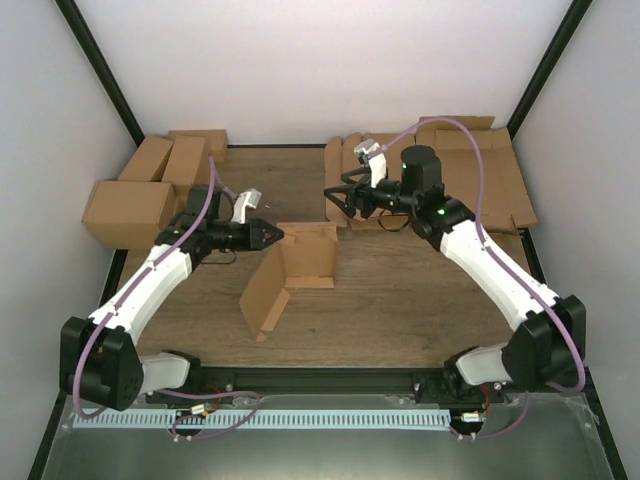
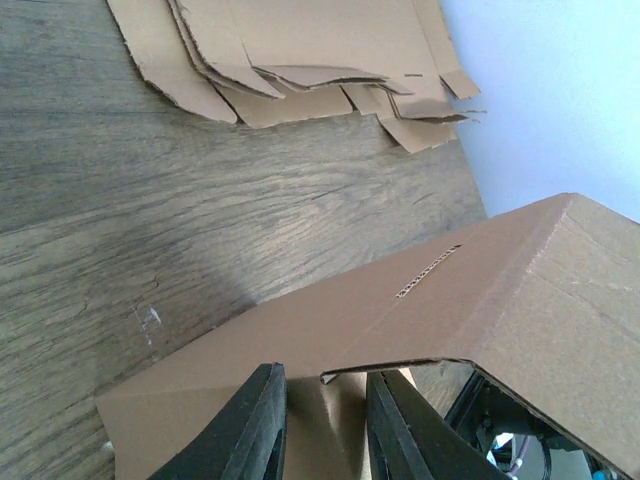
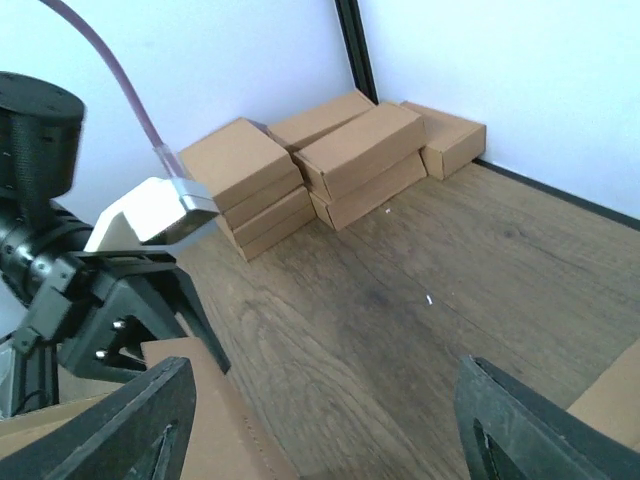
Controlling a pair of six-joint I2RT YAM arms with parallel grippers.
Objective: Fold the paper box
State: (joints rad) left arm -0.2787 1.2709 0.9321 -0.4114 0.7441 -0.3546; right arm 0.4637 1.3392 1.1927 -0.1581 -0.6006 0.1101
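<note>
Left end effector (image 2: 324, 385) is clamped on the edge of one raised wall of the paper box (image 1: 298, 262), which sits partly folded at the centre of the tabletop (image 1: 400, 290). Right end effector (image 1: 336, 201) hovers just behind the box, its fingers spread wide and holding nothing. Closed boxes (image 1: 150, 185) are grouped at the far left.

You see brown wood table (image 1: 400, 300). White walls (image 1: 330, 70) at 9, 12, 3 o'clock. Black corner posts (image 1: 97, 62) at 11 and 1. Grey metal strip (image 1: 330, 450) at 6. Soft, even light.
</note>
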